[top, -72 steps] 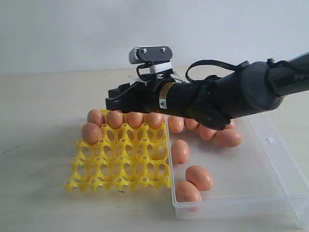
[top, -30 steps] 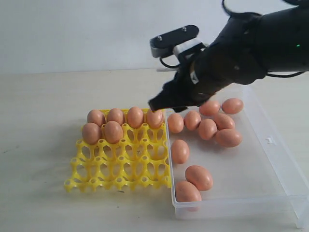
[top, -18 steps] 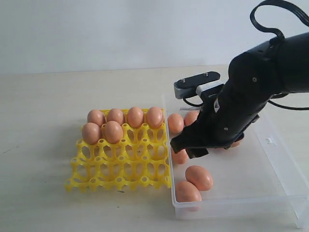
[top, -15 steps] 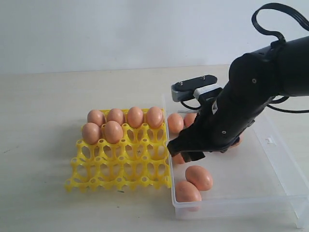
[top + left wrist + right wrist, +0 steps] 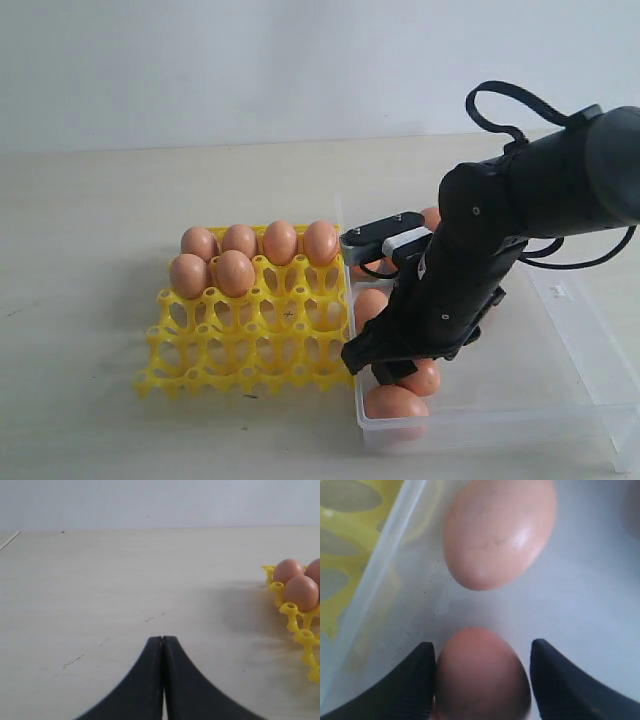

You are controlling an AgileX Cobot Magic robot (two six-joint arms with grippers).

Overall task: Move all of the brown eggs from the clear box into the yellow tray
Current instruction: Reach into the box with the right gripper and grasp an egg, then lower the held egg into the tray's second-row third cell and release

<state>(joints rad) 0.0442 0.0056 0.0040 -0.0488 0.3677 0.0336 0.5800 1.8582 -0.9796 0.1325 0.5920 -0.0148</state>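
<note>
Exterior view just shows the right gripper (image 5: 385, 368) buried in the box (image 5: 585, 350) corner nearest the tray (image 5: 250, 345), which holds six eggs (image 5: 236, 272). Its wrist cam tells more: fingers spread around one egg (image 5: 481, 677), not squeezing. Only the other wrist cam catches the left gripper (image 5: 162, 641), pinched closed on nothing over the table (image 5: 100, 590) beside the tray.

The exterior camera stands before the table (image 5: 90, 200), a little above it, facing a pale wall (image 5: 200, 60), and takes in the yellow tray (image 5: 250, 345) and the clear box (image 5: 560, 340) together. The left wrist camera looks low and level along the tabletop — sharing only a tray corner. The right wrist camera faces down into the box, very near.
</note>
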